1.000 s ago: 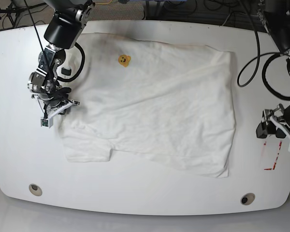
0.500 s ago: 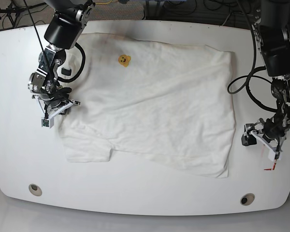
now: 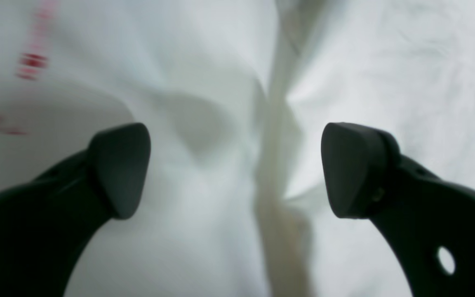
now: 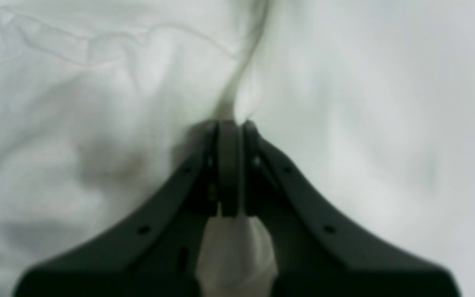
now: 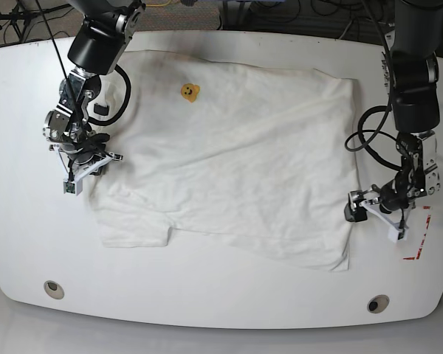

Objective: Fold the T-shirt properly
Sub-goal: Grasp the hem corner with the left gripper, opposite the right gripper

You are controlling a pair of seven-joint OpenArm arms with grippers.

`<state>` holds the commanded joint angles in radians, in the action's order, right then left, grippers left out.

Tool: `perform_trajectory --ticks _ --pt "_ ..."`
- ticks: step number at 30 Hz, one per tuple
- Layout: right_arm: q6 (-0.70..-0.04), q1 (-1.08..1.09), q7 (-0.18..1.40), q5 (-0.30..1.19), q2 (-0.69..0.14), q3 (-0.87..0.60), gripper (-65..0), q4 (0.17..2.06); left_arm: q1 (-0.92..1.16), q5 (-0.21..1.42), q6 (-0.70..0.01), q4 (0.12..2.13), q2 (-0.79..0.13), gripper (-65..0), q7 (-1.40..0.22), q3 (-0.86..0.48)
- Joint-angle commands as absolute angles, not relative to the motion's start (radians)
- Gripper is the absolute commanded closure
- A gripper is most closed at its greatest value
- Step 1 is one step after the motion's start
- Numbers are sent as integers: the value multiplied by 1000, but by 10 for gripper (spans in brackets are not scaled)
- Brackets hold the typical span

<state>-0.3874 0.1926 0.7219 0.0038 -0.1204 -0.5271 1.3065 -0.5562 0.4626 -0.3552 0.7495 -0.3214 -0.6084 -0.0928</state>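
The T-shirt [image 5: 229, 158] lay spread flat across the middle of the white table [image 5: 207, 295], its yellow-orange emblem [image 5: 190, 92] toward the upper left. At the frame's left, the right gripper [image 5: 85, 166] was clamped on the shirt's left edge, cloth pinched between its closed jaws. At the lower right, the left gripper [image 5: 375, 210] stood with jaws wide apart astride the shirt's right hem, holding nothing. Bare tabletop lay along the bottom and both sides; red tape marks [image 5: 419, 236] sat just beyond the hem.
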Motion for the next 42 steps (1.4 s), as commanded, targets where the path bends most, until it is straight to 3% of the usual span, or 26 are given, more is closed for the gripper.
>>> perform_trajectory --ticks 10,13,18,25,28,33,42 --pt "-387 193 722 4 -120 -527 0 1307 -545 460 -355 748 -242 -624 -608 -91" --pt "-387 193 722 4 -120 -527 0 1307 -522 463 -357 748 -228 -581 -608 -91" --pt "-387 193 722 4 -122 -527 0 1307 -509 464 -357 750 -219 -425 -615 -94" --pt "-387 193 722 4 -122 -527 0 1307 -458 464 -357 763 -220 -139 -711 -128" --pt "-387 193 722 4 -122 -527 0 1307 -397 463 -355 868 -222 -71 -762 -188" --pt "-389 193 722 4 -122 -526 0 1307 -255 460 -352 1130 -222 -63 -874 -285" --pt "-423 193 722 1 -122 -526 0 1307 -96 458 -352 1454 -223 -64 -997 -306"
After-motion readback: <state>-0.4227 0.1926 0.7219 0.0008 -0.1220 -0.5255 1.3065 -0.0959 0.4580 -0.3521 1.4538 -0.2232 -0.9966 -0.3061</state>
